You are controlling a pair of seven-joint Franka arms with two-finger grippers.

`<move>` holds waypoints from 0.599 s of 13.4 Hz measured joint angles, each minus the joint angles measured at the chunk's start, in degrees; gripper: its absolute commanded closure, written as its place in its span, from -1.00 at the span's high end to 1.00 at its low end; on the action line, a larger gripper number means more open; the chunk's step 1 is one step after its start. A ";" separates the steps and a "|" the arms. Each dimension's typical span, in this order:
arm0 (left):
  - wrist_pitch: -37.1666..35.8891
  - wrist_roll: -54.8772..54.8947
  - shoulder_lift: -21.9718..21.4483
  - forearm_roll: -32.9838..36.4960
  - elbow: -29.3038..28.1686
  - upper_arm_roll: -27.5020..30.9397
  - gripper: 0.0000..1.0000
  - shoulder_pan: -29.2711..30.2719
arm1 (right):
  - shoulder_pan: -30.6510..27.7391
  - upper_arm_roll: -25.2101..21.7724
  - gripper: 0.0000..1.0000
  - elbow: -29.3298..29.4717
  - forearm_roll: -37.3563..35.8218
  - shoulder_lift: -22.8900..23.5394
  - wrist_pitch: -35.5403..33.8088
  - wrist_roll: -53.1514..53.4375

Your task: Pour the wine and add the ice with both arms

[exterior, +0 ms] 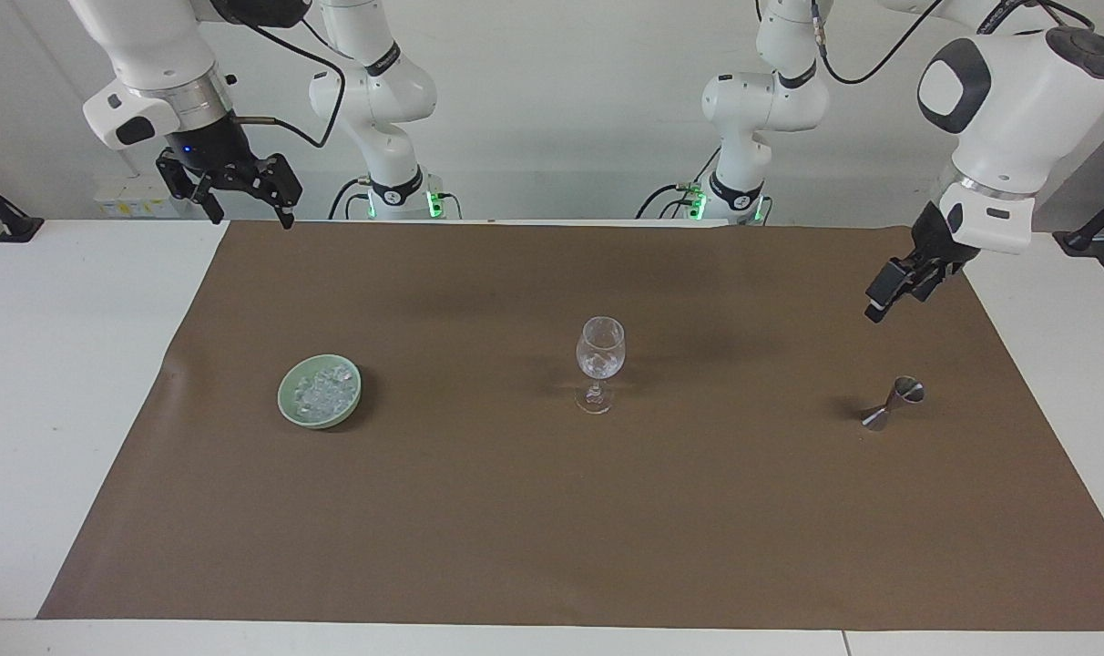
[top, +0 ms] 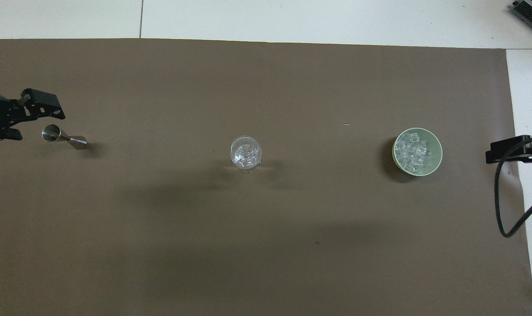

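With both end effectors open, ice (exterior: pixel 322 392) sits in bowl (exterior: pixel 290 412)

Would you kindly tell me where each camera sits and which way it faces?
Facing view: high across the table, looking at both robots; both arms show in part, left gripper raised over the mat, right gripper raised at the mat's edge.
Overhead view: high above the robots' end, looking steeply down; only the grippers' tips show.
Shared: wine glass, green bowl of ice, metal jigger.
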 measured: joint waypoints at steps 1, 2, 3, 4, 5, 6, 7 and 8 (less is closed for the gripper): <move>-1.56 1.24 0.55 0.06 1.82 0.09 1.00 0.00 | 0.00 -0.01 1.00 0.00 0.00 0.00 0.00 0.00; -2.49 1.68 0.83 0.08 3.00 0.10 1.00 0.00 | 0.00 -0.02 1.00 -0.01 0.00 0.00 0.00 0.00; -3.08 1.77 0.85 0.08 3.65 0.06 1.00 0.00 | 0.00 -0.02 1.00 -0.01 0.00 0.00 0.00 0.00; -3.36 1.91 0.84 0.08 4.04 -0.03 1.00 0.00 | 0.00 -0.02 1.00 -0.01 0.00 0.00 0.00 0.00; -3.46 2.09 0.84 0.08 4.24 -0.13 1.00 0.00 | 0.00 -0.02 1.00 -0.01 0.00 0.00 0.00 0.00; -3.47 2.21 0.82 0.08 4.35 -0.14 1.00 0.00 | 0.00 -0.02 1.00 -0.01 0.00 0.00 0.00 0.00; -3.46 2.26 0.78 0.08 4.48 -0.09 1.00 0.02 | 0.00 -0.02 1.00 -0.01 0.00 -0.01 0.00 0.00; -3.45 2.27 0.73 0.08 4.70 -0.02 1.00 0.05 | 0.00 -0.02 1.00 -0.01 0.00 -0.02 0.00 0.00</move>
